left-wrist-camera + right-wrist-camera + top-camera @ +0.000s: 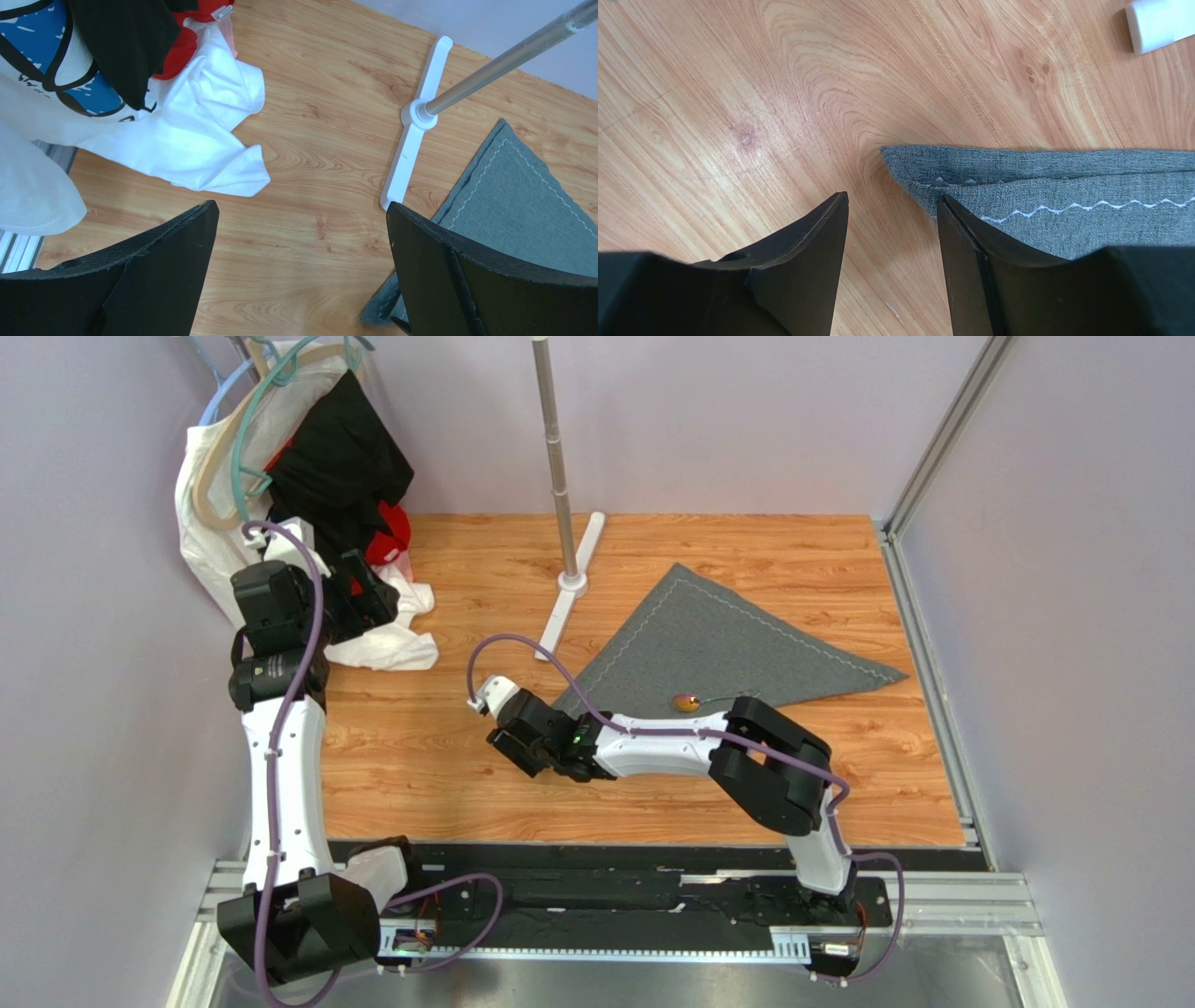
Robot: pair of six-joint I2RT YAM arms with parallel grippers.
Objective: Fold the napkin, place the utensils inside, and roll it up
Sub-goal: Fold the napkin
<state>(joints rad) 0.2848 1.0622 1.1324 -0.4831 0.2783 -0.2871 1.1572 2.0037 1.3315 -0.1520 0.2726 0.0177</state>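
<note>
The napkin lies flat on the right half of the wooden counter. It is already doubled into a triangle, with its pale stitched line running along the edges. I judge the fold is there so the utensils can be laid inside and rolled up. One small coppery spoon rests at the cloth's front edge, just beside the right arm's elbow. No other utensil shows.

The right tool hangs low over the counter at the napkin's left corner. Its jaws stand moderately apart with only bare wood between them, so it holds nothing. In the right wrist view the corner's tip sits just ahead of the gap. The finger on the napkin's side overlaps the stitched edge, though I cannot tell whether it touches the cloth. This placement reads as lining up to pinch that corner, probably to adjust the fold or begin the roll.

The left tool is spread fully wide and empty, held high over the counter's left side. It is near a white garment that spills down from the hangers, and it looks parked out of the way. From its view the napkin is off to the right, well apart. Between them stands the white foot of a metal pole, and the foot's end sits near the cloth's edge.
</note>
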